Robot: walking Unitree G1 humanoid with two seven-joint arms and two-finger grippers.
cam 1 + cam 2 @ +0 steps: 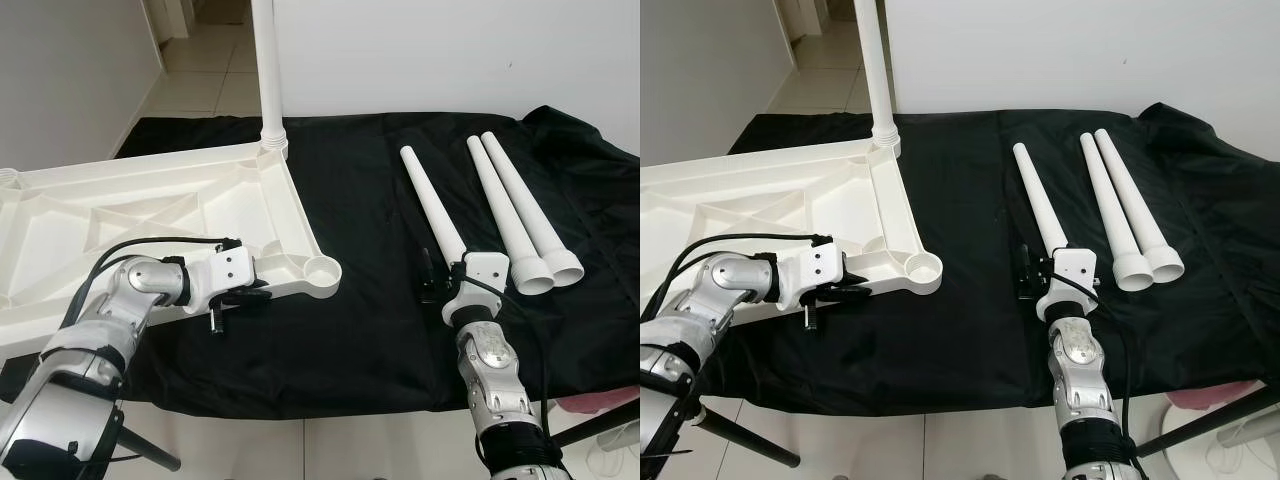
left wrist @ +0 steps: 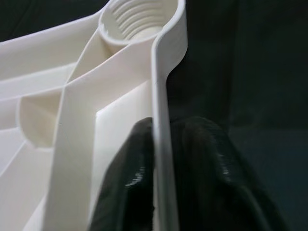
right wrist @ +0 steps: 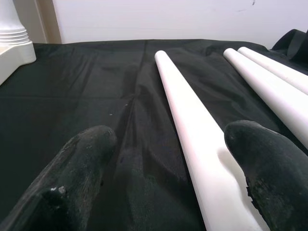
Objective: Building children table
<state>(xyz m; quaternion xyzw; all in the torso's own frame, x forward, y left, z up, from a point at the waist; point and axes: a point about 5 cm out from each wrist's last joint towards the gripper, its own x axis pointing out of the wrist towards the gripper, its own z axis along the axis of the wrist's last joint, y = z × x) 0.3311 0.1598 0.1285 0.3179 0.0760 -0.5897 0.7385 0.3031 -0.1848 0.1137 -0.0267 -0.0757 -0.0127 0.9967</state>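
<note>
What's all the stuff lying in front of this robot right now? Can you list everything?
Tabletop: one, white, upside down on the left, ribbed underside up.
Fitted leg: one, white, standing upright in the tabletop's far corner socket.
Empty socket: one, white, at the near corner.
Loose legs: three, white, lying on the cloth at right, two side by side.
Cloth: one, black, covering the work surface.
Left gripper: black fingers pinching the tabletop's rim.
Right gripper: open, straddling the nearest loose leg.
</note>
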